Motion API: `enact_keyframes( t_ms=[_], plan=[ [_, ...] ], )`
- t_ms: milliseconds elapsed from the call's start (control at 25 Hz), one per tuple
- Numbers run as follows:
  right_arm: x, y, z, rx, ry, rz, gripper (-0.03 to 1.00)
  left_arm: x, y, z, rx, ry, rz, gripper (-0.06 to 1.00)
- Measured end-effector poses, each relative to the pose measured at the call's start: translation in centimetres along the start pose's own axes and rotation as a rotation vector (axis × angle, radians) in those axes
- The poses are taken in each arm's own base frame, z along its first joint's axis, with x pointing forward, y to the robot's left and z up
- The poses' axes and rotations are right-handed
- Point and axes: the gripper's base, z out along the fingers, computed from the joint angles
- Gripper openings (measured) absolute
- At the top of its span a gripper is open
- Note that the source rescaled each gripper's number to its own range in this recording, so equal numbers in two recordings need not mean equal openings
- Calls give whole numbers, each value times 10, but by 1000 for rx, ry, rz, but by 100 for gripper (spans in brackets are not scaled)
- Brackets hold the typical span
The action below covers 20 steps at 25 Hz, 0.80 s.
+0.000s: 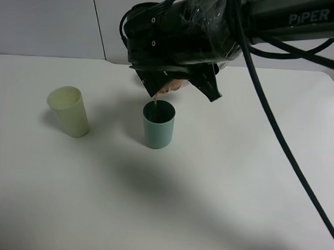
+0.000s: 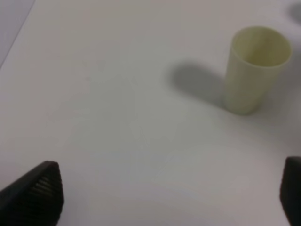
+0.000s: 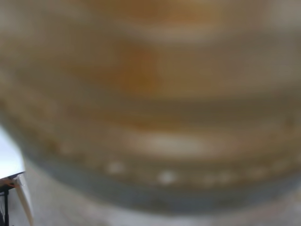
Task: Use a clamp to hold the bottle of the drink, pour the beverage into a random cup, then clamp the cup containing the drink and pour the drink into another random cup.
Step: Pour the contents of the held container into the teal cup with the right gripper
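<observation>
From the high camera, the right gripper [image 1: 182, 89] reaches across the middle of the white table [image 1: 253, 177]. It is clenched on the bottle [image 1: 171, 86], which is tipped with its mouth down over the teal cup [image 1: 158, 127]. A thin thread of brown drink [image 1: 155, 101] drops from the mouth to the far side of the cup's rim. That cup stands upright near the table's middle, somewhat toward the far edge. The pale yellow cup [image 1: 69, 111] stands upright well apart from it, toward the left edge.

In the left wrist view, the left gripper [image 2: 164, 193] is released. Its two dark fingers [image 2: 40, 190] stand wide apart over bare table with nothing between them, and the pale yellow cup is ahead.

The right wrist view is filled by the blurred bottle wall and the brown drink behind it.
</observation>
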Motion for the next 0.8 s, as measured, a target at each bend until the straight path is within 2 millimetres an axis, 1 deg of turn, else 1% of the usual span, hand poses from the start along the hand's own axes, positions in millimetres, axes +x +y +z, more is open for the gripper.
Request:
enact_keyframes(
  t_ms=[800],
  plan=[
    [2, -4, -1, 48, 31, -40, 0, 0, 0, 0, 0, 0, 0, 76]
  ],
)
